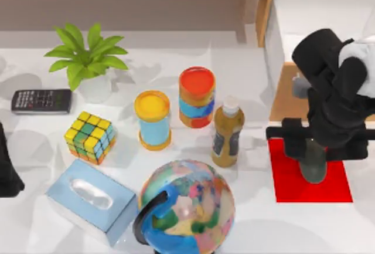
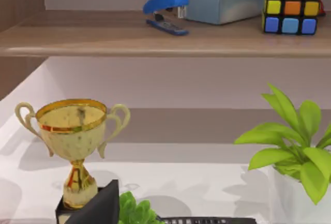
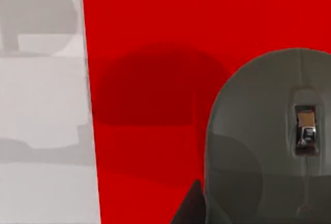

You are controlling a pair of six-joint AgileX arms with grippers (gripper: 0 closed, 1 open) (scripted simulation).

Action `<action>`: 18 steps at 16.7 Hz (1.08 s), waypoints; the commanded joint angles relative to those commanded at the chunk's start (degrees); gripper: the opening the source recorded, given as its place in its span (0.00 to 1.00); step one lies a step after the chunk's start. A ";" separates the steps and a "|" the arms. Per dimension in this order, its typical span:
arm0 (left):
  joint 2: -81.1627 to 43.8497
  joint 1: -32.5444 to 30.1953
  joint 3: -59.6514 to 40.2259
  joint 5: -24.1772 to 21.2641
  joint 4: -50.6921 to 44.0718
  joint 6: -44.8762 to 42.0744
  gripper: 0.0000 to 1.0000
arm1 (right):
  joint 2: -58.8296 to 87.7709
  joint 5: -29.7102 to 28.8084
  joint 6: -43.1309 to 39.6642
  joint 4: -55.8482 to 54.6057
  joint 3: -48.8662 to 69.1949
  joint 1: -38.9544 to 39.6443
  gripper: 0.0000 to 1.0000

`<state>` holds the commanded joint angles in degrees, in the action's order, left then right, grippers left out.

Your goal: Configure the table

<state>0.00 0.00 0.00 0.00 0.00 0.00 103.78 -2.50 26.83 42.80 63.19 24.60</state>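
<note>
The white table carries a small red mat at its right side. Over the mat my right gripper points down, shut on a dark grey mouse. In the right wrist view the mouse shows its scroll wheel, with one dark fingertip against its edge. The mouse's shadow falls on the mat a little apart from it. My left arm stays parked at the table's left edge.
Left of the mat stand a brown bottle, an orange-lidded can, a yellow-lidded can, a globe, a tissue box, a colour cube, a calculator and a plant. A wooden drawer cabinet is behind the mat. A gold trophy is in the left wrist view.
</note>
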 joint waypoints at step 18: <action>0.00 0.00 0.00 0.00 0.00 0.00 1.00 | 0.82 0.26 -0.69 -0.47 -0.65 -0.21 0.90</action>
<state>0.00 0.00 0.00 0.00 0.00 0.00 104.60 -2.24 26.14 42.33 62.54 24.39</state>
